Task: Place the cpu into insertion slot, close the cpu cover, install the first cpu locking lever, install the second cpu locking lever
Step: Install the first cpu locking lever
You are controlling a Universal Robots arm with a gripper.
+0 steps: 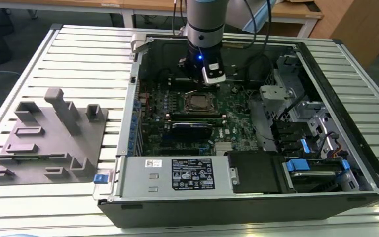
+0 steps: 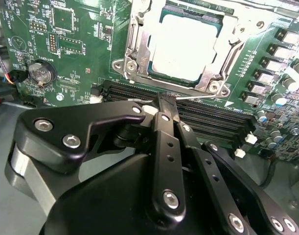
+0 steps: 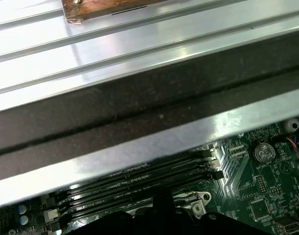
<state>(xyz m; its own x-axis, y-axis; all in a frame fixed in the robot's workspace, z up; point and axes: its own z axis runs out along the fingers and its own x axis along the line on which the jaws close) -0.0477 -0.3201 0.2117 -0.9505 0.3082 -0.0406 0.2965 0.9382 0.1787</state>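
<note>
In the exterior view my gripper [image 1: 205,79] hangs inside the open computer case, just behind the insertion slot [image 1: 199,102]. The cpu [image 2: 186,46], a silvery square, lies in the slot. The cpu cover [image 2: 134,46], a silver metal frame, lies flat around it. In the second wrist view my gripper [image 2: 166,101] is shut, its black fingers pressed together over the memory slots [image 2: 208,115] beside the socket. A thin silver rod [image 2: 203,98] runs along the socket's edge right at the tips. Whether they touch it I cannot tell.
A coin battery [image 2: 40,72] sits on the green board. The case wall [image 3: 139,107] stands close beside the memory slots [image 3: 139,183]. In the exterior view a grey fixture plate [image 1: 45,143] lies at the left, with a black card [image 1: 191,129] and the power supply [image 1: 176,173] in front of the socket.
</note>
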